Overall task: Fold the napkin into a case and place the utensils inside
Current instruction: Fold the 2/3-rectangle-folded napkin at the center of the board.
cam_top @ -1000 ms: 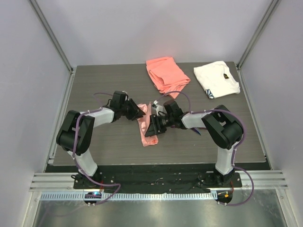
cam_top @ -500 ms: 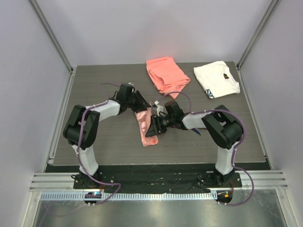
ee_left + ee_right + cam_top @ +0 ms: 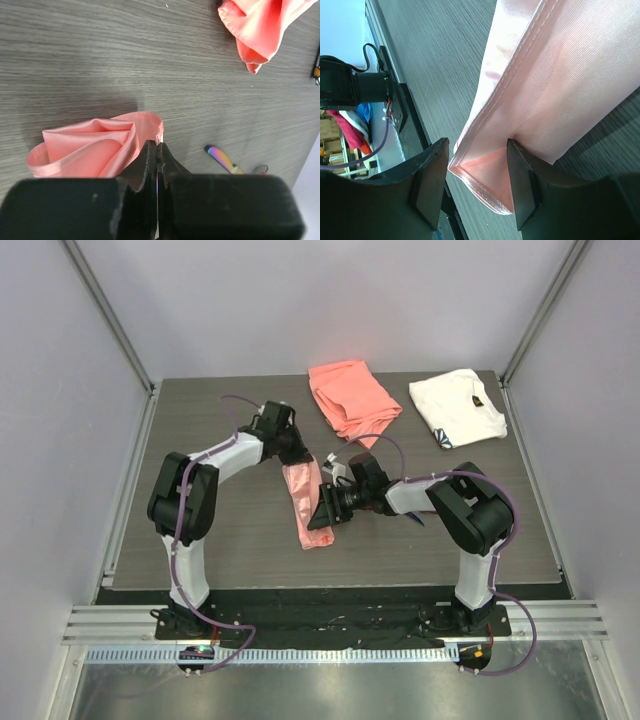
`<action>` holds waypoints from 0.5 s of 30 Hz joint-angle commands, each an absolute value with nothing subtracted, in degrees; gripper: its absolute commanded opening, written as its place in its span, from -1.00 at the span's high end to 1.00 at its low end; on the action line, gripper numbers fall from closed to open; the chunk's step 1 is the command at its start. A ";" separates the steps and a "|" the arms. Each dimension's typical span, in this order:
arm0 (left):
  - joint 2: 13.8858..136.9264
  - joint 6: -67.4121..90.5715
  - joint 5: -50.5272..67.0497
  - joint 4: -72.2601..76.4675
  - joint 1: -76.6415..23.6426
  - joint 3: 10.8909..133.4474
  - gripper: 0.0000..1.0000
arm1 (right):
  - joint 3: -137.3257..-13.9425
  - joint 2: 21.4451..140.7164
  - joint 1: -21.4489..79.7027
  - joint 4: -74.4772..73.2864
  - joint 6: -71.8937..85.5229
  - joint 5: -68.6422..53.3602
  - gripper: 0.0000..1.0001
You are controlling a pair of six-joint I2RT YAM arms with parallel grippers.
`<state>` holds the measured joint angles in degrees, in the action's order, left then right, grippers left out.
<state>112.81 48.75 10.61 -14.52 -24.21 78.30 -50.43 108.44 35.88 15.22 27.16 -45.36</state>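
Item: napkin case, glossy pale pink, folded to a narrow oblong. It lies at the middle of the table, with its long axis running 12 to 6 o'clock. Your left gripper sits at the 12 o'clock end with its jaws pressed together and its tips at the hem of the mouth, which gapes as a loose loop. You cannot tell whether the hem is pinched between them, but the placement reads as a hold to keep the pocket open for loading. Your right gripper is at the 6 o'clock end, fingers apart, straddling the bottom corner without clamping it, probably to steady the cloth against sliding. One utensil, iridescent purple-gold, lies on the bare table at 3 o'clock from the left fingertips, near the mouth and not yet inside. Only its end shows, and a second piece cannot be made out. Bystanders: coral-orange cloth at 12 o'clock from the case and white cloth with a dark mark at 2 o'clock, both well apart. Obstruction: both grippers crowd the case, so one likely has to leave it to fetch the utensil.
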 commanded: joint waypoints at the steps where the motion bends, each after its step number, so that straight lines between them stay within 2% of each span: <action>1: 110.22 45.18 8.17 -19.42 -24.35 80.60 1.00 | -48.34 110.39 35.86 11.69 26.19 -42.45 -0.11; 10: 102.57 46.76 9.76 -19.16 -24.35 72.52 1.00 | -47.90 112.24 35.77 12.39 27.69 -42.28 -0.11; 15: 100.99 46.32 7.74 -20.56 -24.35 71.98 1.00 | -47.46 112.06 35.77 12.04 27.42 -42.01 -0.11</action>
<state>103.94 47.16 9.43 -19.25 -24.23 72.31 -49.87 109.30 35.51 17.32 29.04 -46.61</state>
